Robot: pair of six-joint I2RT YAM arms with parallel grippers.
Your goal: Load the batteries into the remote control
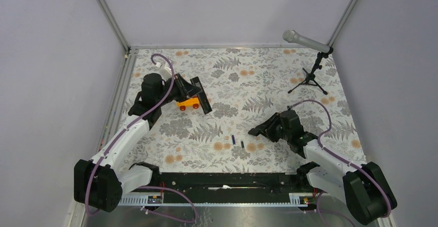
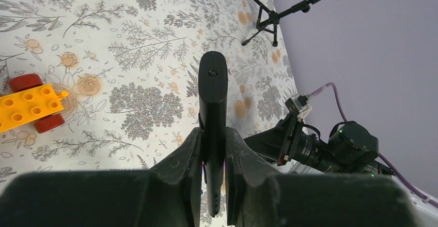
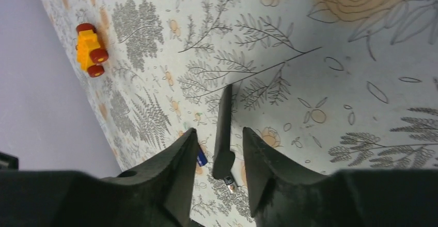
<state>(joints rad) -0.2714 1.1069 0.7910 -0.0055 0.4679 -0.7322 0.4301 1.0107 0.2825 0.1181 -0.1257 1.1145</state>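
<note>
Currently: early stage, nothing loaded.

- Left gripper [image 2: 213, 135] is clamped tight on the remote control [image 2: 213, 90], held beside the orange toy car [image 1: 188, 103] toward the left edge of the bench [image 1: 268, 72].
- Both batteries lie loose on the bench toward the middle of the near edge, just beside each other: purplish-blue battery [image 1: 233, 139], darker battery [image 1: 242, 144].
- Right gripper [image 3: 219, 132] is near them, its fingers narrowly parted around a small flat black cover [image 3: 224, 108] seen edge-on. Slim gaps show on both sides, so it is not clamped.

Judgement: the cover seems off; the battery bay is not visible.

Left to do: pick up each cell, seat both, refit the cover.
</note>
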